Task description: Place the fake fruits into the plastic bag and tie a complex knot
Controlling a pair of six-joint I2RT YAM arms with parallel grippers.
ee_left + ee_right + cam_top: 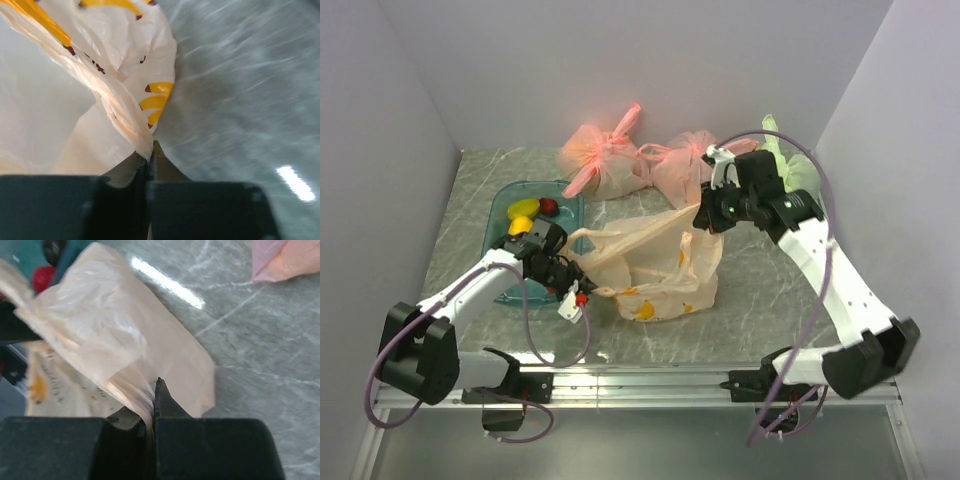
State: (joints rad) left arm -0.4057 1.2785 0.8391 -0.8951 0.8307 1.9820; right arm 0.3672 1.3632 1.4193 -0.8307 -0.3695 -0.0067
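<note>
The pale orange plastic bag (655, 265) with yellow banana prints lies in the middle of the table. My left gripper (578, 290) is shut on its left edge, which shows in the left wrist view (120, 107). My right gripper (705, 215) is shut on a stretched handle strip at the bag's upper right, seen in the right wrist view (100, 340). A yellow fruit (523, 208) and a red fruit (549, 206) lie in the teal tray (504, 202). A red fruit (43, 277) and a dark one (54, 247) show in the right wrist view.
Two pink knotted bags (603, 157) (682, 165) sit at the back, with a light green bag (790, 165) behind my right arm. White walls close in the table on the left, back and right.
</note>
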